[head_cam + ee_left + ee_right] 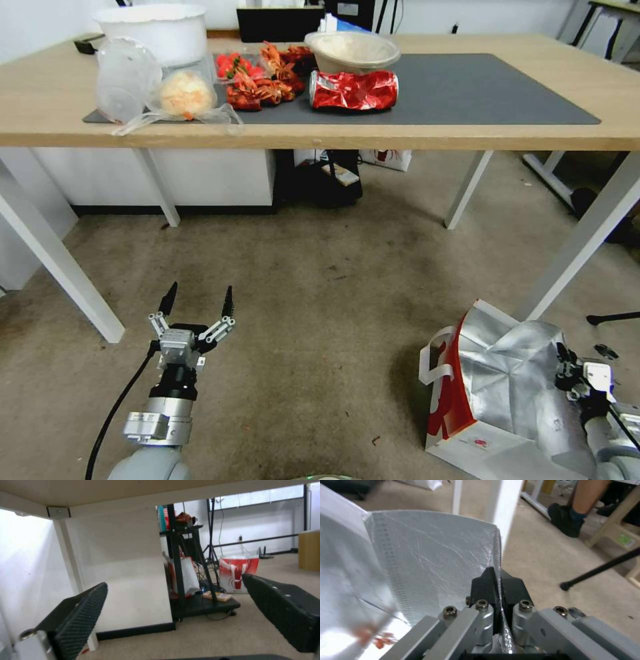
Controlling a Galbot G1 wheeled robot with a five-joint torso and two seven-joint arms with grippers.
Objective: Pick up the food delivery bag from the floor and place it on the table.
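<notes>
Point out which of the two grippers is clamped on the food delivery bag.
The right gripper: its fingers are pinched shut on the foil edge of the food delivery bag on the floor. The left gripper hangs open, holding nothing.

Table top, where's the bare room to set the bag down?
The right half of the mat on the table, right of the crushed can, is bare. The left half is crowded: can, bowl, crayfish, tub.

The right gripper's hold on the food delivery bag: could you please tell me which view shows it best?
The right wrist view: the right gripper pinches the food delivery bag at its foil edge. The head view shows it at the bag, small; the left wrist view looks under the table.
</notes>
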